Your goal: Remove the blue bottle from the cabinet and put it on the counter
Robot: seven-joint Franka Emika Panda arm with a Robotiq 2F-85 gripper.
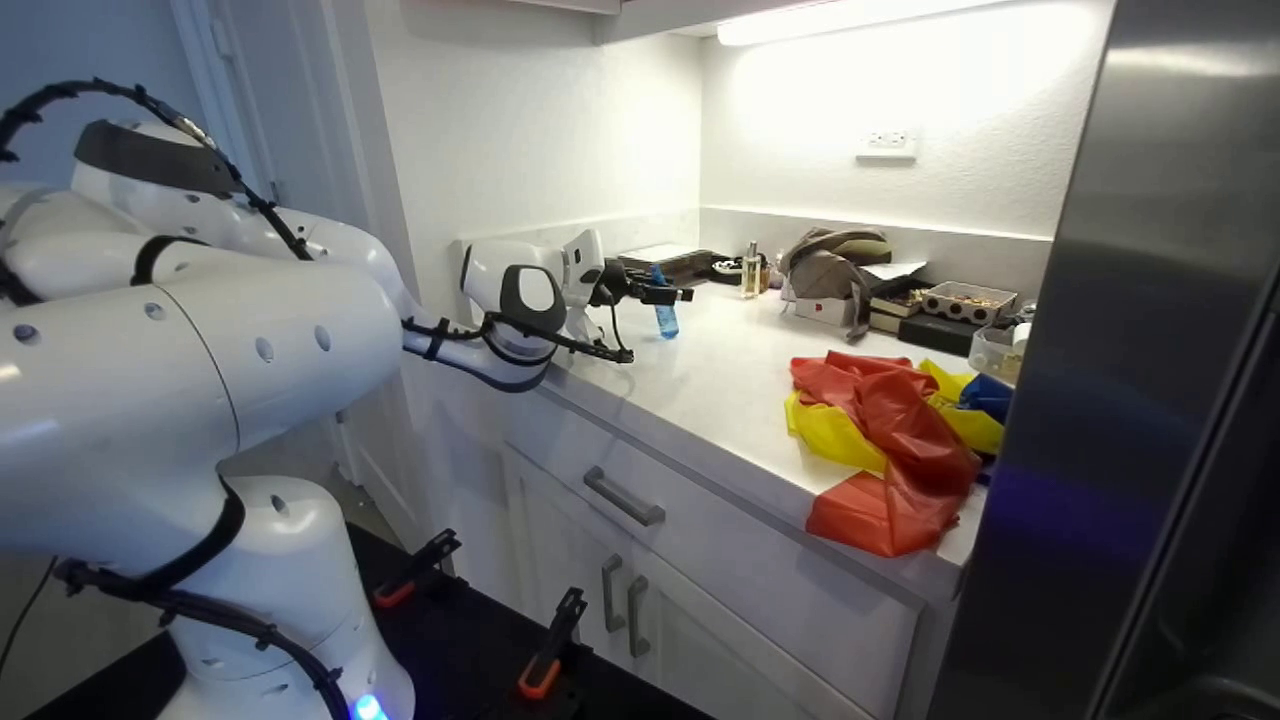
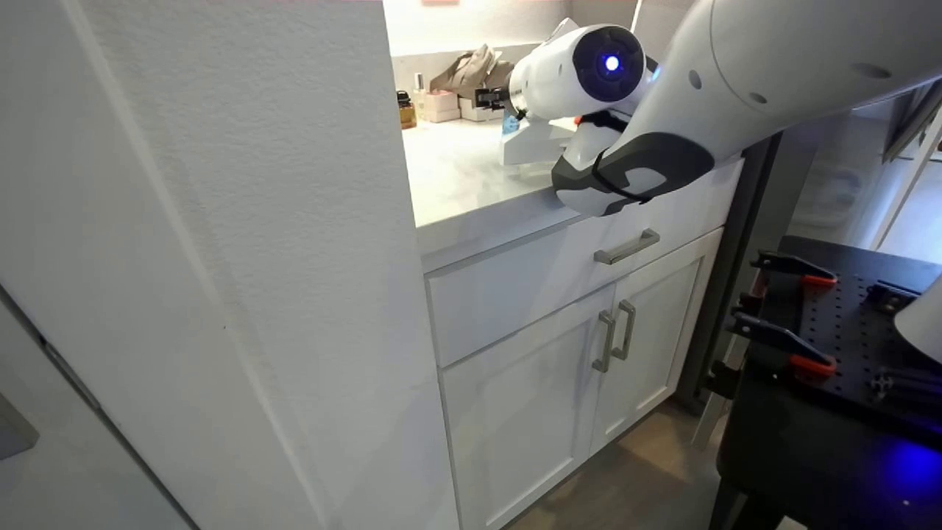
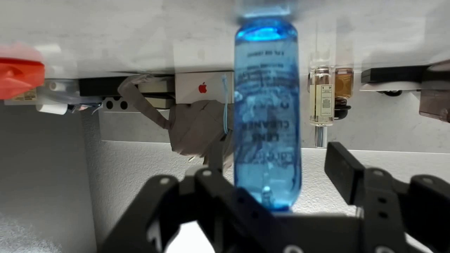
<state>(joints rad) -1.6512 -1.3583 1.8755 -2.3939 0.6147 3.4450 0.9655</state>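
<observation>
The blue bottle (image 3: 267,105), a clear blue lens cleaner, appears upside down in the wrist view because that picture is inverted. Its base sits at or very near the white counter (image 1: 720,350), right against its own reflection. In an exterior view the bottle (image 1: 667,320) leans slightly. My gripper (image 3: 277,165) stands open around its upper part. A wide gap separates the bottle from the finger (image 3: 344,172) on the picture's right, and a narrow one shows on the left. The cap is hidden behind the gripper. Gripper linkage (image 2: 489,99) mostly covers the bottle (image 2: 510,124) in an exterior view.
A red-yellow cloth heap (image 1: 885,440) lies near the counter's front edge. Along the backsplash stand a perfume bottle (image 1: 750,270), a grey-brown bag (image 1: 830,265) and a dotted box (image 1: 965,302). A side wall (image 1: 560,130) rises close beside the arm. Cabinet doors (image 1: 560,530) are below.
</observation>
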